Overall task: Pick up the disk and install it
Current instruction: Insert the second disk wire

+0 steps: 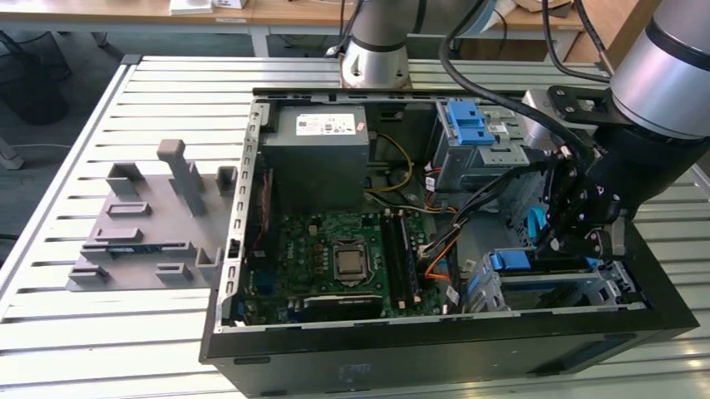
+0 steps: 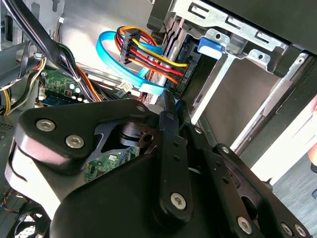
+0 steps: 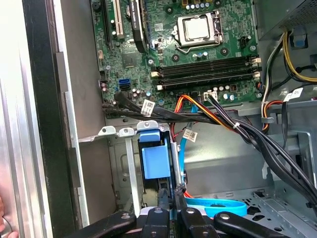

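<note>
Black linkage gripper sits inside the open case, jaws pinched together most likely on something thin, right above the blue-bracketed disk seated upright in the stamped grey metal bay.

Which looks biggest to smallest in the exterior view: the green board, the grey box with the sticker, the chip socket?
1. Green board
2. Grey box, close behind the board
3. Chip socket, by far the smallest

Green motherboard, blue latch, black pincer, light-blue cable, grey holder.
</note>
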You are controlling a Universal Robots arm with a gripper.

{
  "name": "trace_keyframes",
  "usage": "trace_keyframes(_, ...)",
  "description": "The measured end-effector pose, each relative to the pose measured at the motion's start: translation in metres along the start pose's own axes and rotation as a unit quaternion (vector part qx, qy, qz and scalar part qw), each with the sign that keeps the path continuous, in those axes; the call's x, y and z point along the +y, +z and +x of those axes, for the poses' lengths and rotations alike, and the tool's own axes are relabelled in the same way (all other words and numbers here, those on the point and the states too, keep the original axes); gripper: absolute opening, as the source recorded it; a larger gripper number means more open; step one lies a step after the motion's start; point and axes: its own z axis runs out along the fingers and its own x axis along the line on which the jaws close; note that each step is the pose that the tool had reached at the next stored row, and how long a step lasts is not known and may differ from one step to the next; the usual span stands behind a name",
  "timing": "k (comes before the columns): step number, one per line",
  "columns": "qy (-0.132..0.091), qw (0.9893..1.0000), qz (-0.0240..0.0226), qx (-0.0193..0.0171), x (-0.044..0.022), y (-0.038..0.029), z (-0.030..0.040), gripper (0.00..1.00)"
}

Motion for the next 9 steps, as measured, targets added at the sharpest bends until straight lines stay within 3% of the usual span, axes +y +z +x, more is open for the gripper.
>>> trace_keyframes(4,0.000,1.0000,0.0000,-0.0001,0.0000,0.0001,0.0000,0.17)
trace_keyframes(5,0.000,1.0000,0.0000,-0.0001,0.0000,0.0001,0.0000,0.23)
trace_keyframes(9,0.000,1.0000,0.0000,-0.0001,0.0000,-0.0002,0.0000,0.23)
